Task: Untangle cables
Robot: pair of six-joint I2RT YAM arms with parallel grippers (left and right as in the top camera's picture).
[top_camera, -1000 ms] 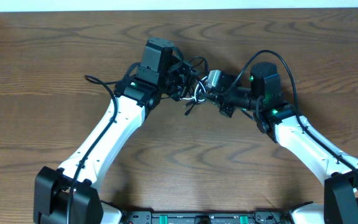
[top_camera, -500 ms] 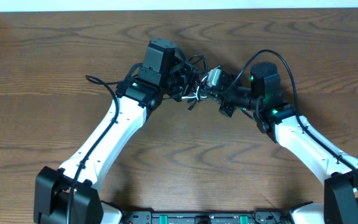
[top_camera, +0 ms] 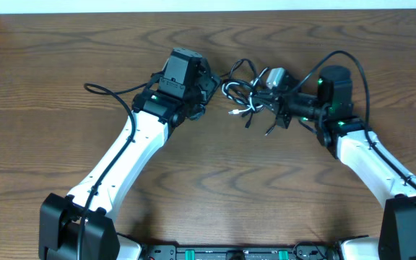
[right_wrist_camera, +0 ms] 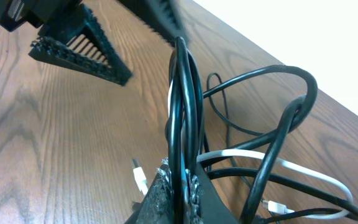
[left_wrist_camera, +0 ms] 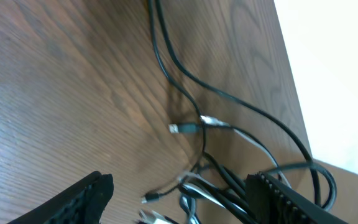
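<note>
The cables point(top_camera: 243, 92) form one tangle of black and white cords in the air between my two grippers. My right gripper point(top_camera: 266, 103) is shut on a black loop point(right_wrist_camera: 182, 118), which stands up between its fingertips point(right_wrist_camera: 166, 190). A white cable point(right_wrist_camera: 278, 163) runs under that loop, and a white plug point(right_wrist_camera: 140, 177) hangs beside the jaws. My left gripper point(top_camera: 206, 92) is open, just left of the tangle. Its two fingers point(left_wrist_camera: 82, 198) stand wide apart, with cable strands point(left_wrist_camera: 216, 186) hanging loose ahead of them. A small silver plug point(left_wrist_camera: 182, 127) hangs above the wood.
A thin black cord point(top_camera: 107, 90) trails over the table left of the left wrist. The table's far edge point(top_camera: 208, 11) meets a white wall just behind both grippers. Bare wood point(top_camera: 215, 188) lies between the two arms toward the front.
The left gripper has opened and let go of the tangle. The right gripper has closed on a black cable and drawn the bundle to the right, away from the left gripper.
</note>
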